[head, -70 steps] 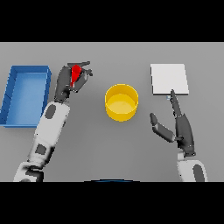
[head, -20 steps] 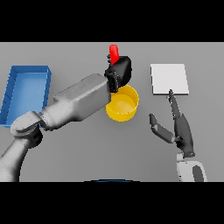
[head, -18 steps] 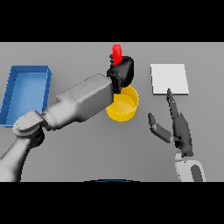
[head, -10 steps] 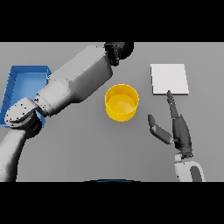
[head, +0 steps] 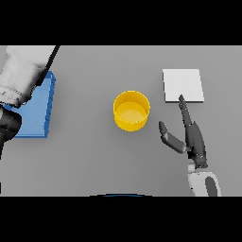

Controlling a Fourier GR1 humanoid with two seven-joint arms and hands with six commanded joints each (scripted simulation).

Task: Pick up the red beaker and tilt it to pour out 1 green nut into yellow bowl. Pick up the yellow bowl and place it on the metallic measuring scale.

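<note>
The grey tabletop (head: 94, 160) fills the head view from edge to edge. Largest on it after that is the robot's left arm (head: 26, 71), a white and grey mass coming in at the far left corner and reaching out past the far edge, so that the left hand itself is out of sight and nothing can be said of its fingers. The red beaker does not show anywhere either.

Under that arm, along the left edge of the tabletop, lies a blue tray (head: 35, 116); the arm covers much of its far end, and what it holds cannot be made out.

The metallic measuring scale (head: 183, 85) is a pale square plate lying flat toward the far right of the tabletop, nothing resting on it.

The yellow bowl (head: 132, 110) stands upright about midway across the tabletop, well apart from the tray and to the left of the scale, with bare grey surface between them. Its inside looks plain yellow; whether a nut lies in it cannot be told.

The right hand (head: 191, 137) shows near the right edge, nearer than the scale, wide and holding nothing: fingers straight and pointing toward the scale's near edge, the thumb spread out toward the bowl without touching it.
</note>
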